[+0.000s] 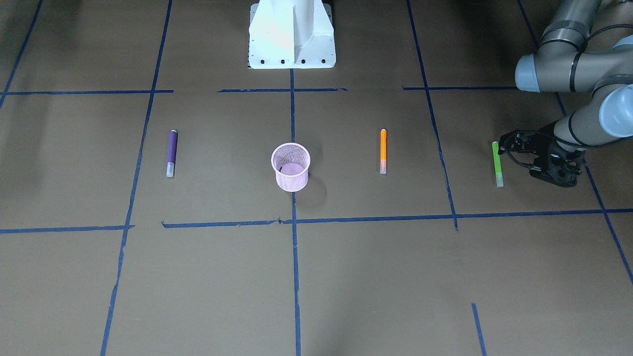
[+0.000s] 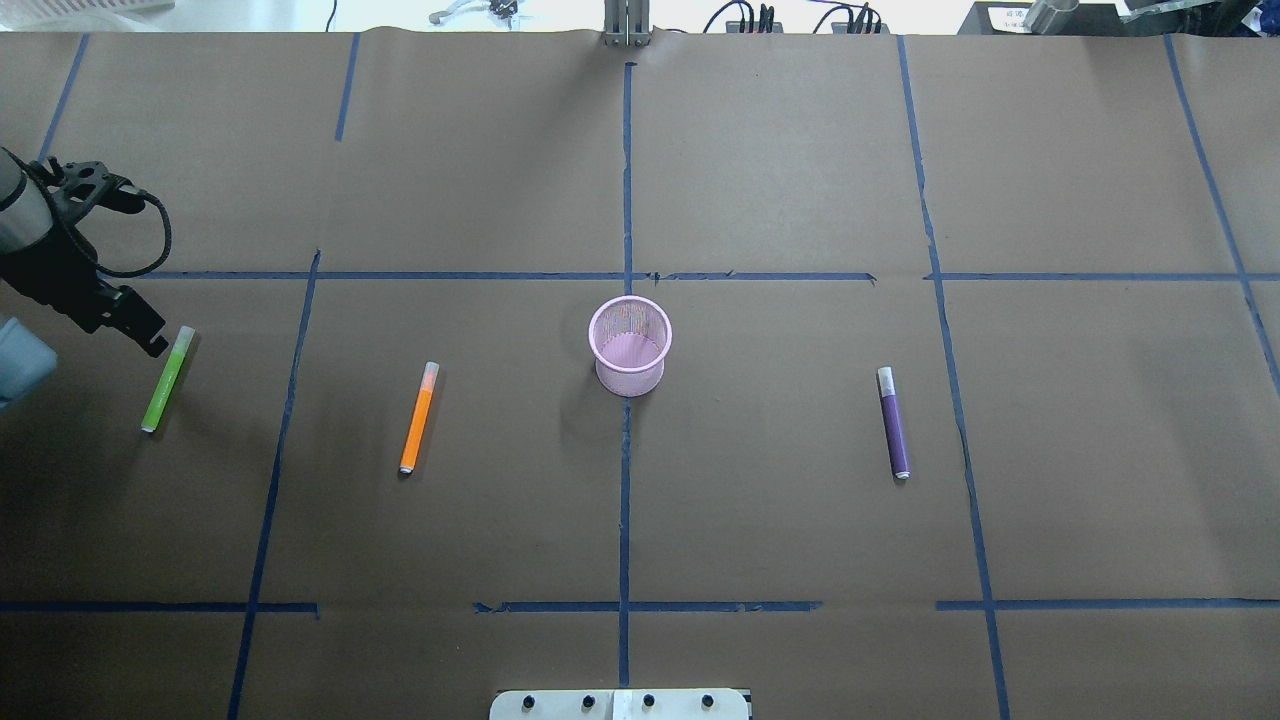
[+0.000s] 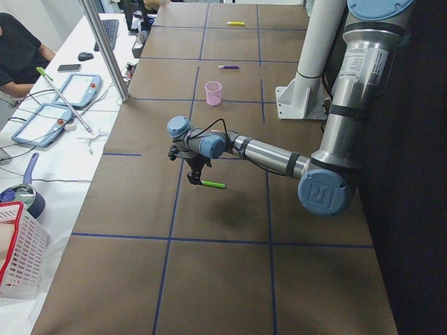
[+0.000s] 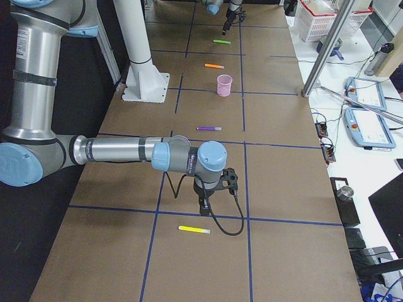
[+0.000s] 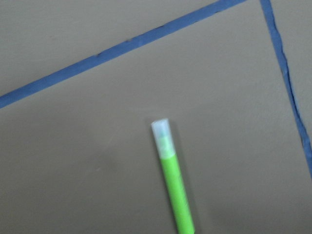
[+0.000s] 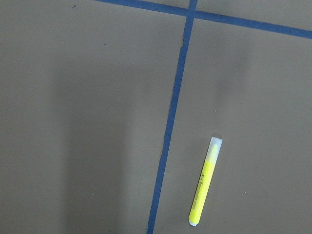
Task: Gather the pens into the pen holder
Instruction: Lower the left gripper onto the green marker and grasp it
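Blue tape lines [image 2: 626, 180] grid the brown paper tabletop [image 2: 780, 150]; the left gripper [image 2: 152, 342] hangs at the slim green pen's [image 2: 165, 382] eleven o'clock (finger spread unreadable).

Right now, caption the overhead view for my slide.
Left gripper beside green pen; orange pen and purple pen flank the pink pen holder.

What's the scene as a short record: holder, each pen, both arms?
pen holder: upright, mid-table, no pen in it
orange pen: flat, robot's left of holder
green pen: flat, farther left
purple pen: flat, robot's right of holder
yellow pen: flat, far right
left arm: jaws beside green pen's cap end, pen not gripped
right arm: near yellow pen, jaws' state unclear
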You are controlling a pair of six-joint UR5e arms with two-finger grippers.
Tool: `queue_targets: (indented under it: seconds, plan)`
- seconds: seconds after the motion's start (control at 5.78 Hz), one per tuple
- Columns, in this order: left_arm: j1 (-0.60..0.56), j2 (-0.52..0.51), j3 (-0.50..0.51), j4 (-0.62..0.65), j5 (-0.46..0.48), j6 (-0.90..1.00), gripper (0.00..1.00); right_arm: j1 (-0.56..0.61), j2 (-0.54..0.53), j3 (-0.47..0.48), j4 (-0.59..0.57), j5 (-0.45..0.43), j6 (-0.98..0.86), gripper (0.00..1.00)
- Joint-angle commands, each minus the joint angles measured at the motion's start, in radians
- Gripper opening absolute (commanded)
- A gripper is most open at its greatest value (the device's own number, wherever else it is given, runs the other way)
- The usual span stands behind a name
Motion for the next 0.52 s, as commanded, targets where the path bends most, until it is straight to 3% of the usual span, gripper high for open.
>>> queue_targets:
  seconds: [0.0,0.35]
  plan:
    - [0.018,-0.046,0.089,0.000,0.000,-0.014,1.00,-0.001,0.004,0.001,0.000,0.001,0.002,1.00]
    - [0.071,-0.046,0.095,0.000,0.002,-0.081,0.97,-0.003,0.004,-0.002,0.000,0.003,0.002,1.00]
